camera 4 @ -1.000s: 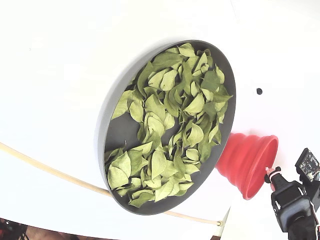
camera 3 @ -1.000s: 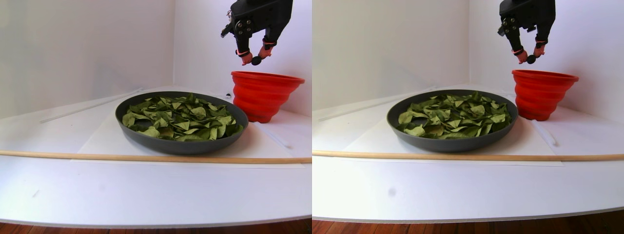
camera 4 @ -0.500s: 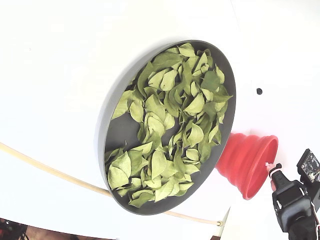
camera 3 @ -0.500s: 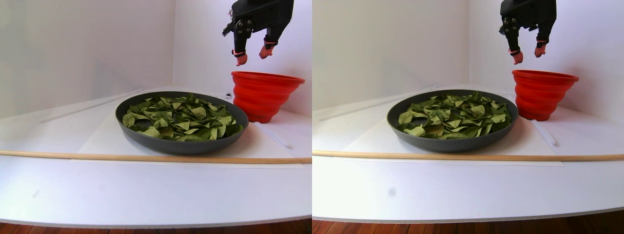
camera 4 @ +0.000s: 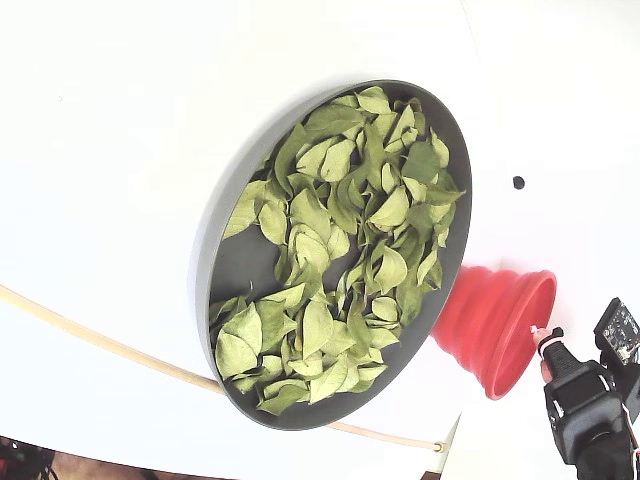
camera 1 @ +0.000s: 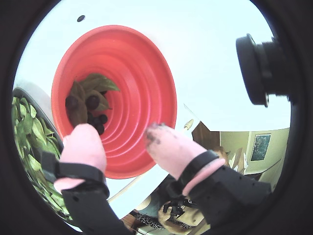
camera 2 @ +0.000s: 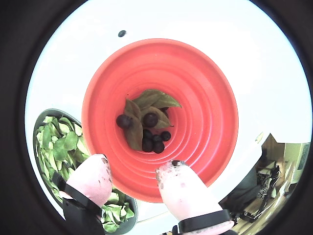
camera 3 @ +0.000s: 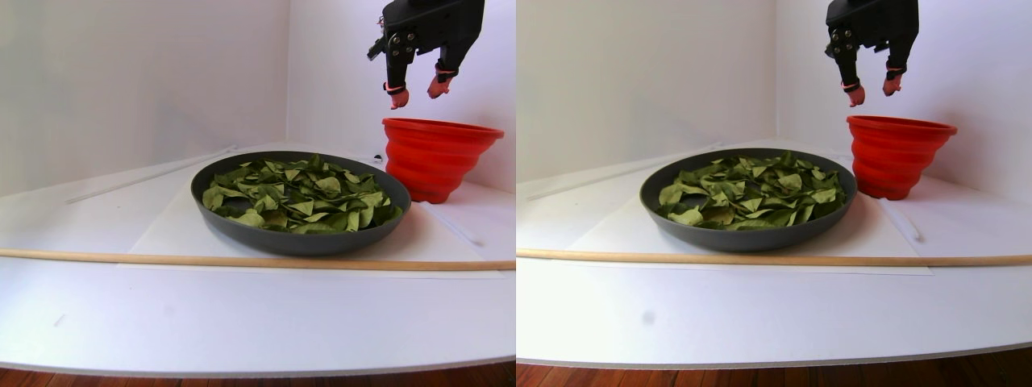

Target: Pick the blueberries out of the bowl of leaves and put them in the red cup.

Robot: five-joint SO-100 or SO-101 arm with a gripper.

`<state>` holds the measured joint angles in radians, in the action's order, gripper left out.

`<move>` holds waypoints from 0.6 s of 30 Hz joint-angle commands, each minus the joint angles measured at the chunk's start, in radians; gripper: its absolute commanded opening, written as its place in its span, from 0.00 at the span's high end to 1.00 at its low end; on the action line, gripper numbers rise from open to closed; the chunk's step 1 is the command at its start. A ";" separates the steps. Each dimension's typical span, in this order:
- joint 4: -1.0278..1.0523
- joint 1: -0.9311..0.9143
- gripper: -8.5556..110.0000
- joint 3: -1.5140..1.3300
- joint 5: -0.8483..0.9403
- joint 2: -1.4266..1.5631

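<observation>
Wrist view first: the gripper hangs over the red cup with its jaws spread and nothing between the pink fingertips. Several blueberries lie at the cup's bottom on a couple of stray leaves. The bowl shows at the left edge, just beside the cup.

In the other wrist view the gripper sits above the near wall of the red cup. About six blueberries are clustered at the centre, and two or three leaves lie under them. The leaves in the bowl show no berry in this view. A flat black dot lies on the table beyond the cup.

Stereo pair view: the gripper hovers just above the red cup's rim, jaws apart and empty. The bowl sits just in front and to the left of the cup, and its leaves cover any berries that may remain.

Fixed view: the gripper's tip is only partly in frame beside the red cup. The leaves leave part of the bowl's floor bare, and no berry is visible there.

Judgement: the release appears complete. To do the next step well, lift straight up before traversing so the fingertips clear the rim. Then search the bowl with the jaws spread wide, pinch only the berry, and avoid carrying further leaves into the cup.
</observation>
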<state>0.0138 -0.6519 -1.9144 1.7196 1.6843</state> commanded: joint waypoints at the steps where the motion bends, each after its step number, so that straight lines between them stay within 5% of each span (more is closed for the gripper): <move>1: 0.009 0.000 0.78 0.037 -0.014 0.150; 18: 0.118 0.087 0.78 -0.052 -0.064 0.299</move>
<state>0.1273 -0.5676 -1.9742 1.6628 1.8423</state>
